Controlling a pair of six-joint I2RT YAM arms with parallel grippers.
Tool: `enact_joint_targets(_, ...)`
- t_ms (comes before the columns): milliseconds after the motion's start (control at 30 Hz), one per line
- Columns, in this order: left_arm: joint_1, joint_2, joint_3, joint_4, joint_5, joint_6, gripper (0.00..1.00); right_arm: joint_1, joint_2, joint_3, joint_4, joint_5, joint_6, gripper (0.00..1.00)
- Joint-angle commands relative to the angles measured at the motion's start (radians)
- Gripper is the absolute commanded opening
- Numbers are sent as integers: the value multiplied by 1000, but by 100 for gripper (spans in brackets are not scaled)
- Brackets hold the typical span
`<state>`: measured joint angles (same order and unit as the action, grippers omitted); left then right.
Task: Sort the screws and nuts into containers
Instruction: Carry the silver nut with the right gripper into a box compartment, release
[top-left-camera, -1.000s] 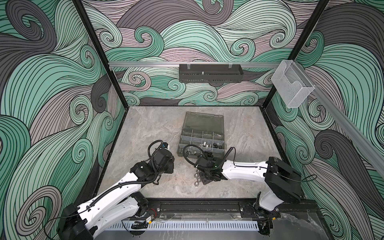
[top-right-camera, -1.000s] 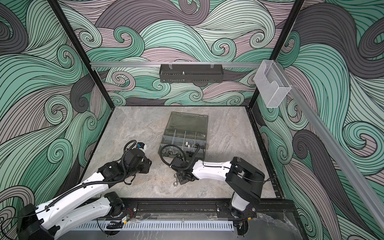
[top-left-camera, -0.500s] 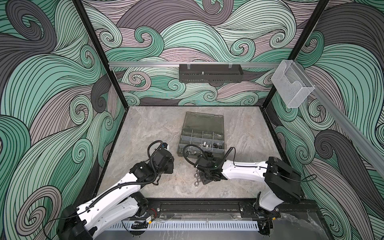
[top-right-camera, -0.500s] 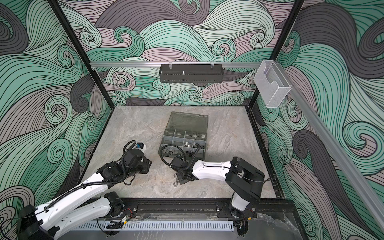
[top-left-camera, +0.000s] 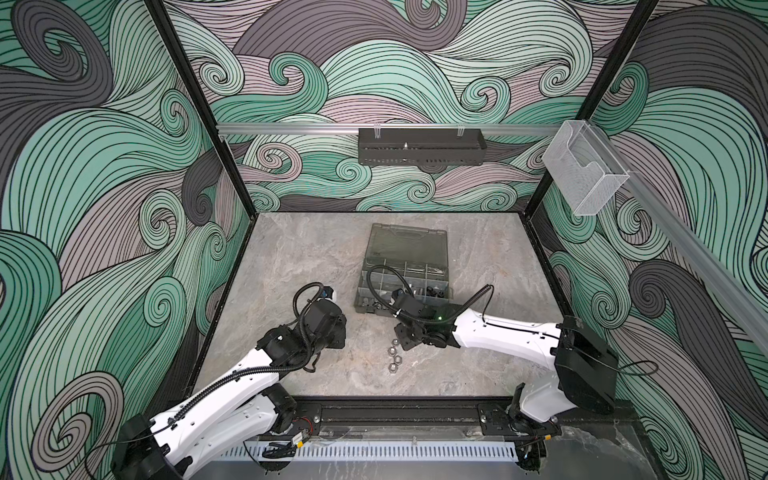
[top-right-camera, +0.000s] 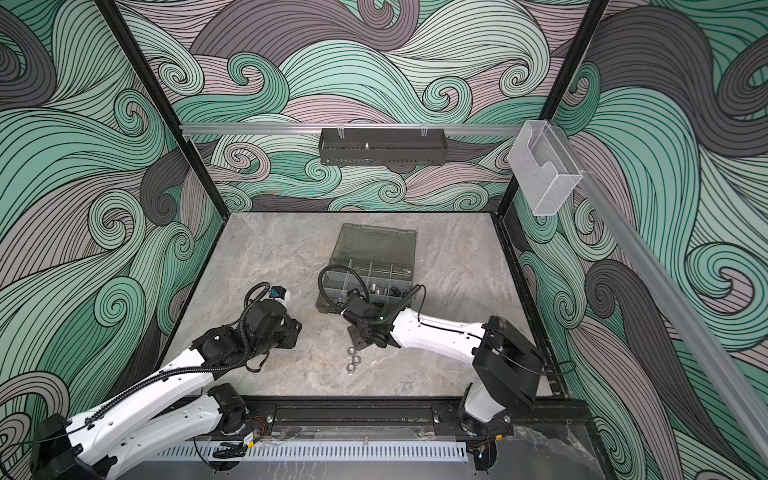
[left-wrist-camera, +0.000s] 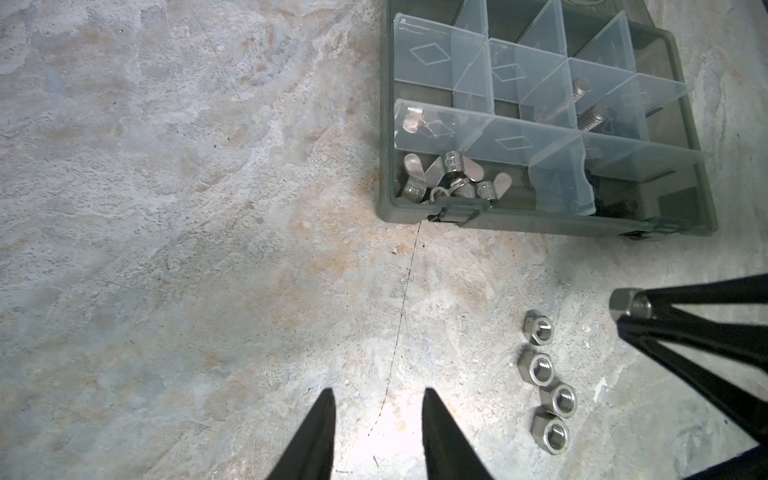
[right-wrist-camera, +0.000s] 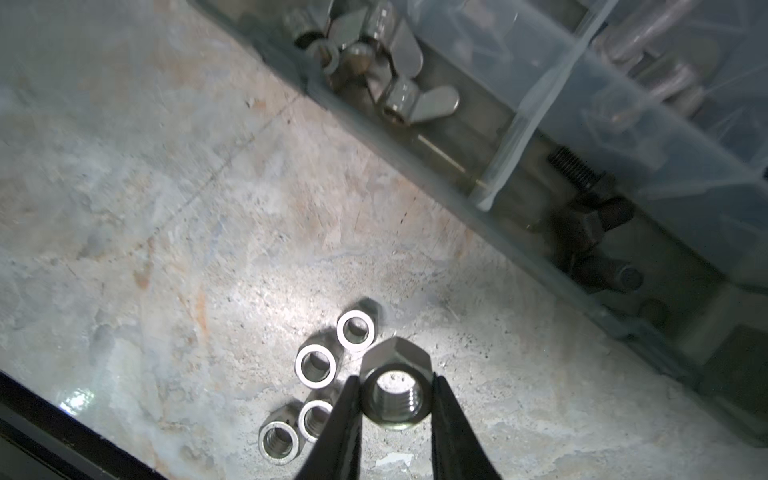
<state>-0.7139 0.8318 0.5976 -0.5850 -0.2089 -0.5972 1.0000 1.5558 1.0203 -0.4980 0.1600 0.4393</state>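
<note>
The silver hex nut (right-wrist-camera: 395, 388) looks lifted well clear of the table (left-wrist-camera: 166, 208). It is pinched on its sides at the very tips of the right gripper (right-wrist-camera: 395, 399), whose jaws stand narrow around it. Four more nuts (left-wrist-camera: 536, 368) lie in a short row just beside it. In a top view the organizer case (top-left-camera: 407, 245) sits at twelve o'clock from that row, lid open. The left gripper (left-wrist-camera: 379, 395) waits at about nine o'clock, jaws slightly parted with nothing between them.

We judge the step to be the carry to a compartment. The hold is on the fingertips only, so we would stay high while swinging toward twelve o'clock, lest the nut twist out or the fingers clip the row. We would avoid the cell of wing nuts (left-wrist-camera: 453, 166) and those holding black screws (right-wrist-camera: 590, 224) and silver screws (left-wrist-camera: 590, 118). We would pick a bare one and come low between the clear dividers (left-wrist-camera: 552, 183) — only then letting go, so it cannot bounce out.
</note>
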Motion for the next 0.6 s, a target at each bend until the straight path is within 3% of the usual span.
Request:
enact_joint_targets(0,7,-21,-8,-20,-21,-21,38,-49,2,63,-21,7,-84,26)
enact_joint_targets(233,7,-34,-10,-24,-10,-18,38,-160,113,246,-20,-37,-191,26)
enact_joint_targets(567,6,-40,-25,-2,33,-29,38,-241,304,453,-32,-81,-259,26)
